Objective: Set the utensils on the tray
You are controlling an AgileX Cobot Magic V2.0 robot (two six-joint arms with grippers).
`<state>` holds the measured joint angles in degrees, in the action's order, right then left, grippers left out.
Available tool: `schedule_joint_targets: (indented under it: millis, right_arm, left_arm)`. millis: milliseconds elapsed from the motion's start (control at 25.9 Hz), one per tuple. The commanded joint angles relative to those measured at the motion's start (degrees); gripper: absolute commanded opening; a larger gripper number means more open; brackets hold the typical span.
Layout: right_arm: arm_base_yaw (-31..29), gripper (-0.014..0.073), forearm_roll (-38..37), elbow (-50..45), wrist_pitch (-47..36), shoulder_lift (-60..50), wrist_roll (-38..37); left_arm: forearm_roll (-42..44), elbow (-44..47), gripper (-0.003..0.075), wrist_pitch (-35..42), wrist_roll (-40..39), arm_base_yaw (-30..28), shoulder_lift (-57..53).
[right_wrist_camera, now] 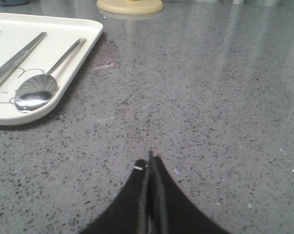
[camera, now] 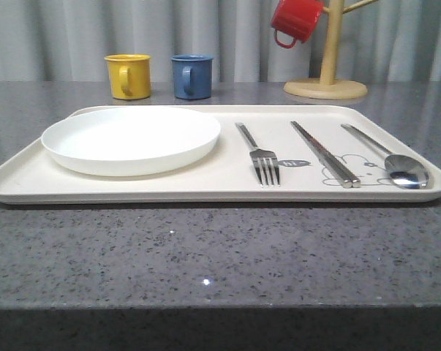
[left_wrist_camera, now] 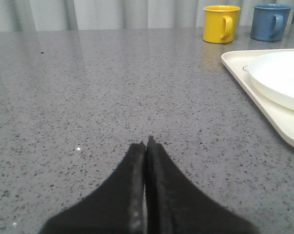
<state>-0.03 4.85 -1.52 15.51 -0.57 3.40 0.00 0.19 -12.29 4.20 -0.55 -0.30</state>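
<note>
the left end effector (left_wrist_camera: 146, 146) has its black fingers pressed together, empty, just above the grey speckled bench (left_wrist_camera: 98, 97). ahead of it and off to one side lies a corner of the cream tray (left_wrist_camera: 264, 105) with the white plate (left_wrist_camera: 278, 78) on it; beyond stand the yellow mug (left_wrist_camera: 221, 23) and the blue mug (left_wrist_camera: 269, 22). the right end effector (right_wrist_camera: 150, 158) is likewise closed with nothing between its fingers, over bare bench. the tray's other end lies ahead and aside of it, carrying the spoon (right_wrist_camera: 37, 92) and chopsticks (right_wrist_camera: 12, 61). in the front view the fork (camera: 262, 159) lies on the tray between plate and chopsticks, and a red mug (camera: 295, 20) hangs on the wooden stand (camera: 327, 86).
</note>
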Motion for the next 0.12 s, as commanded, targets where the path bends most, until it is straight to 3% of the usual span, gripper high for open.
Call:
schedule_joint_targets:
  millis: [0,77]
  right_arm:
    - [-0.3,-0.0067,0.2,0.7,-4.6,-1.1,0.6]
    - [-0.3,-0.0067,0.2,0.7,-4.6,-1.1,0.6]
  left_arm:
    - [-0.5,0.0,-0.0018,4.3,-0.6,0.1,-1.2]
    - [-0.5,0.0,-0.0018,4.3,-0.6,0.1,-1.2]
